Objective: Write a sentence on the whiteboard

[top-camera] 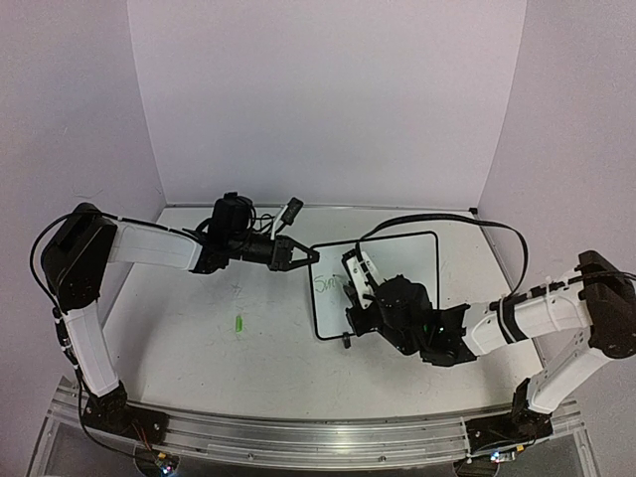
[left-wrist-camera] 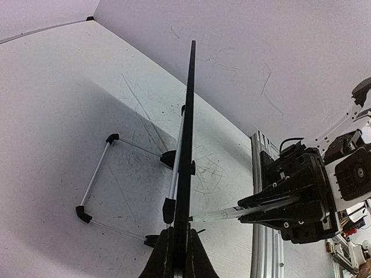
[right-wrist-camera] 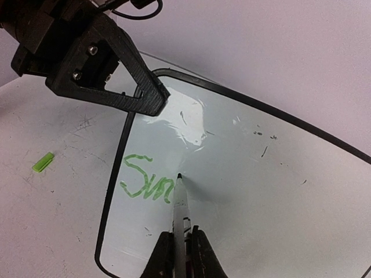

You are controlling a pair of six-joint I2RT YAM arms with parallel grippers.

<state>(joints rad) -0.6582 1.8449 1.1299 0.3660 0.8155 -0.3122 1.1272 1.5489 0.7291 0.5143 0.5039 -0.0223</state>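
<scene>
The whiteboard (top-camera: 409, 253) (right-wrist-camera: 261, 191) is a black-framed white board propped at a slant near the table's middle. In the left wrist view it shows edge-on (left-wrist-camera: 189, 116). My left gripper (top-camera: 310, 256) (left-wrist-camera: 179, 255) (right-wrist-camera: 136, 87) is shut on its upper left edge. My right gripper (top-camera: 352, 288) (right-wrist-camera: 181, 238) (left-wrist-camera: 278, 205) is shut on a white marker (right-wrist-camera: 180, 202) (left-wrist-camera: 229, 215). The marker's tip touches the board just right of the sentence (right-wrist-camera: 145, 182) (top-camera: 326, 285), which reads "Sm" in green near the left edge.
A small green cap (top-camera: 238, 323) (right-wrist-camera: 43, 161) lies on the table left of the board. A thin wire stand with black feet (left-wrist-camera: 95, 179) sits behind the board. Faint scribbles mark the tabletop. White walls enclose the back and sides.
</scene>
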